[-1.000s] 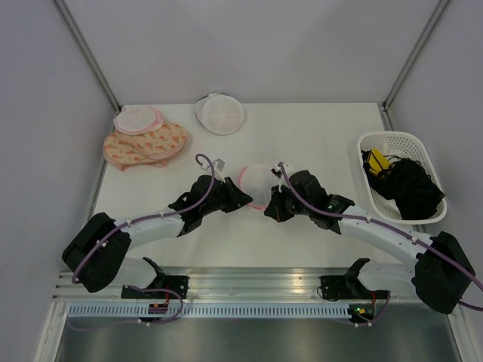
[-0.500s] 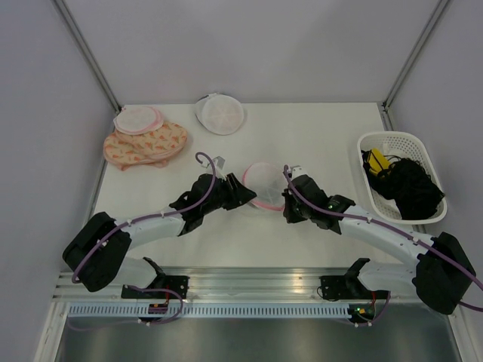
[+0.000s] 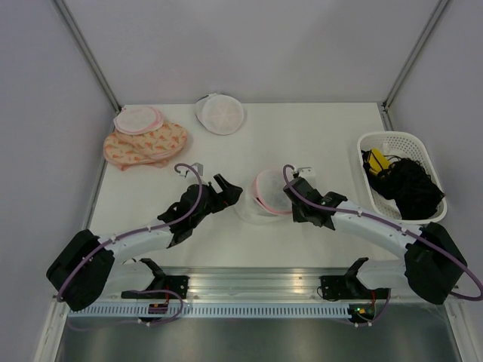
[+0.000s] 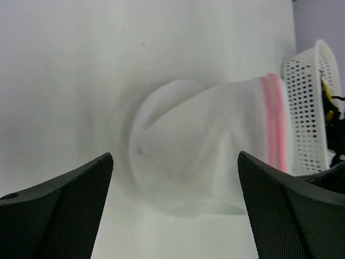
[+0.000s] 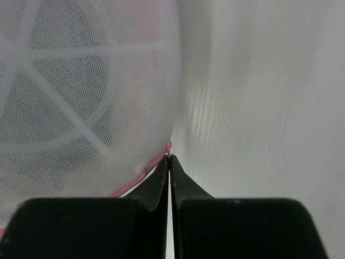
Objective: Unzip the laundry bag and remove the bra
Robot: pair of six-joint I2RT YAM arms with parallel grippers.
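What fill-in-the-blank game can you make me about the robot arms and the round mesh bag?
1. The left gripper is beside the bag with its jaws wide ____.
2. The right gripper pinches the ____ rim of the laundry bag.
3. The white basket stands nearest the ____ arm.

Missing words: open; pink; right.

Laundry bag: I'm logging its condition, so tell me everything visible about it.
The laundry bag is a round white mesh case with a pink zipper rim and white ribs, one dome dented. It lies tilted on the table between the arms. The shut right gripper pinches its rim; the open left gripper stands clear.
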